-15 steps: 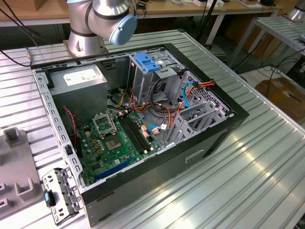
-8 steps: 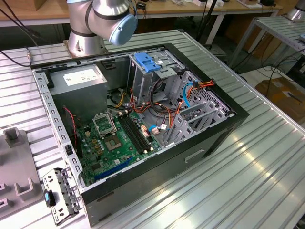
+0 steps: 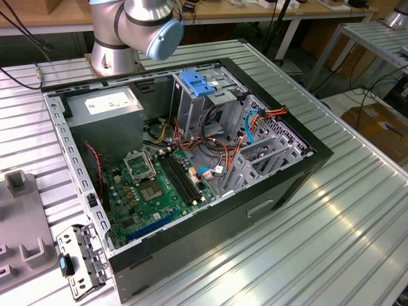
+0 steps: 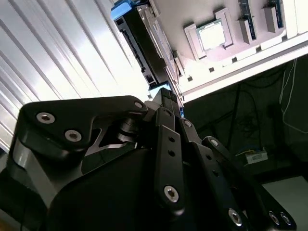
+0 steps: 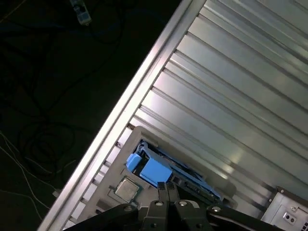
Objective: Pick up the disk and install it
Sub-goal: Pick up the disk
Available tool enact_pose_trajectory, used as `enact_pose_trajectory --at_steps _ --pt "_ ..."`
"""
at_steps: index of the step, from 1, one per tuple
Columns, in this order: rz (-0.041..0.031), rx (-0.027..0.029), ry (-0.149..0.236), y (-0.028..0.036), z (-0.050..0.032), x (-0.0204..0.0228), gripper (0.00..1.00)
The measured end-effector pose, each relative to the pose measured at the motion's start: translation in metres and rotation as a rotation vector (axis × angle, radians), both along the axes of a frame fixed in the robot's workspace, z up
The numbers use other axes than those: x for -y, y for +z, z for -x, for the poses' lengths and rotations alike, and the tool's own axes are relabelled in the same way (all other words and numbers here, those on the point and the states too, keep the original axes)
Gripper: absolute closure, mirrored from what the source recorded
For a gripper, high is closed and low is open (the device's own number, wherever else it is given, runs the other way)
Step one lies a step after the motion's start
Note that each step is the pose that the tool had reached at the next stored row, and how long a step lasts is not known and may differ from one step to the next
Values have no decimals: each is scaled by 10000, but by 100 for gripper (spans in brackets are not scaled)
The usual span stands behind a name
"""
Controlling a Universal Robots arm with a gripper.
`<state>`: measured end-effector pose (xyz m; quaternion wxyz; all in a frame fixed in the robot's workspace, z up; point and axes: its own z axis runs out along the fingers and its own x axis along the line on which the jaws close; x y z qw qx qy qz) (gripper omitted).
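The disk (image 5: 159, 169), a flat drive in a blue plastic carrier, rests in a pale grey holder (image 5: 126, 139) close to the ribbed metal table's edge. In the second wrist view the disk (image 4: 144, 41) runs away from my fingertips, its blue end farthest off. My gripper (image 5: 167, 186) hangs over the disk's near end, fingers pressed together and nothing visibly between them. In the second wrist view my gripper (image 4: 166, 94) has its tip over the carrier. How high it is, and whether it touches, is unclear.
An open computer case (image 3: 287, 185) lies on the table, with a grey drive cage under a blue latch (image 3: 194, 83) and a power-supply box (image 3: 105, 105). The arm's base (image 3: 111, 54) stands behind it. A square chip (image 5: 126, 188) sits beside the disk. The floor beyond the table edge is dark.
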<state>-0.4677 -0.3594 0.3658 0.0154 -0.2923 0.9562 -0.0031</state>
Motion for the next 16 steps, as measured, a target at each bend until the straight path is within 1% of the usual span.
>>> enact_pose_trajectory --at_steps 1,11,13,14,16 --pt "2 1 283 -2 -6 0 89" --pt "31 0 2094 -7 -31 0 89" --pt "43 -2 2453 -7 -38 0 89" --pt "57 -3 2732 -7 -43 0 89" --pt "75 -4 3129 -8 -51 0 89"
